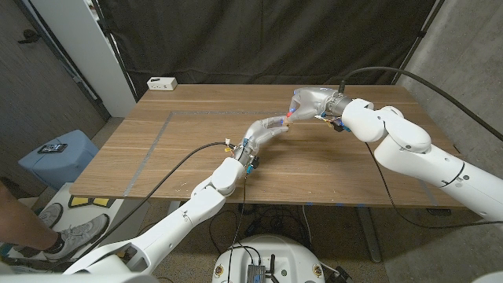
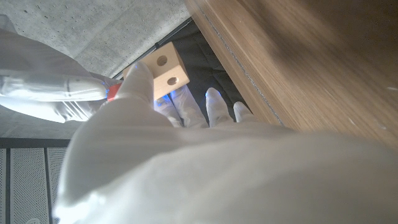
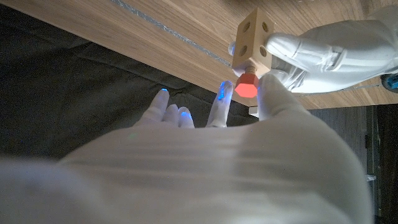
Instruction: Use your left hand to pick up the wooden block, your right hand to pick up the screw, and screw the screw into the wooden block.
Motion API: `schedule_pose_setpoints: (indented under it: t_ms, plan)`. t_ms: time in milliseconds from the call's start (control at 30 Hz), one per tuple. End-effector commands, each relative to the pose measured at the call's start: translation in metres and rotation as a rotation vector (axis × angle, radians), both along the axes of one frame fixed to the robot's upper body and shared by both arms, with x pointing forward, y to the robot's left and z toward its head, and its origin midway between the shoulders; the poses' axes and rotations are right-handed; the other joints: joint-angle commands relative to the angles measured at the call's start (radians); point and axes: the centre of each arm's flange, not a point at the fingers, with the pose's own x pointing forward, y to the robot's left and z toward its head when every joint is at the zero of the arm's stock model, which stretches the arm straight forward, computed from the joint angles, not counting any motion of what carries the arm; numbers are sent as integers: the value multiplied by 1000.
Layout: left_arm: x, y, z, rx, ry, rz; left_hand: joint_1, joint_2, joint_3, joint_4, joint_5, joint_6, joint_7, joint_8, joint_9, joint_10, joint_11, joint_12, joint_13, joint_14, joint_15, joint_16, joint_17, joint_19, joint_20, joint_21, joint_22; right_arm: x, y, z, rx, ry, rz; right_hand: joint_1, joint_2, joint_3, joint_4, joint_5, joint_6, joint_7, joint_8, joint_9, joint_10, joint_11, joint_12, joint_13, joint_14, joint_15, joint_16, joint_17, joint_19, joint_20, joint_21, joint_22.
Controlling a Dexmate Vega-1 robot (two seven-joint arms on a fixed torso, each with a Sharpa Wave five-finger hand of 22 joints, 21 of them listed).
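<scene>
- Black curtain hangs behind the wooden worktop [image 1: 196, 149]; a small white box [image 1: 162, 82] sits at its far left corner
- left hand [image 1: 271, 127] grips the wooden block [image 3: 252, 37] above the worktop's far middle; holes show in the block's faces
- right thumb and forefinger stand open around the red-headed screw [image 3: 246, 84]; its tip meets the block; other fingers spread

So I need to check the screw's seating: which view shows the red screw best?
The right wrist view: the screw sits against the wooden block, its red head clear. The left wrist view shows a red sliver; the head view, a red speck.
</scene>
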Motion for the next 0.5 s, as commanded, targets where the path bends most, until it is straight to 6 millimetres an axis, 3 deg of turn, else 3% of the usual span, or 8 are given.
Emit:
schedule_pose_setpoints:
  t_ms: [33, 500]
  plan:
    - [3, -1, 1, 1, 4, 1, 5, 11, 8, -1, -1, 4, 4, 6, 6, 0, 3, 5, 1, 8, -87, 1, 2, 1, 5, 8, 2, 4, -1, 1, 14, -3, -2, 18, 4, 13, -2, -4, 30, -6, 15, 6, 13, 0, 10, 3, 15, -1, 8, 4, 12, -3, 6, 1]
    - [8, -4, 3, 0, 9, 1, 3, 12, 8, 0, -2, 3, 4, 6, 5, -1, 3, 5, 1, 8, -86, 1, 2, 2, 6, 8, 2, 10, -3, 2, 17, 1, -1, 31, 7, 25, -2, -5, 73, -11, 41, 16, 28, -6, 14, 3, 25, -4, 11, 7, 18, -6, 7, 1]
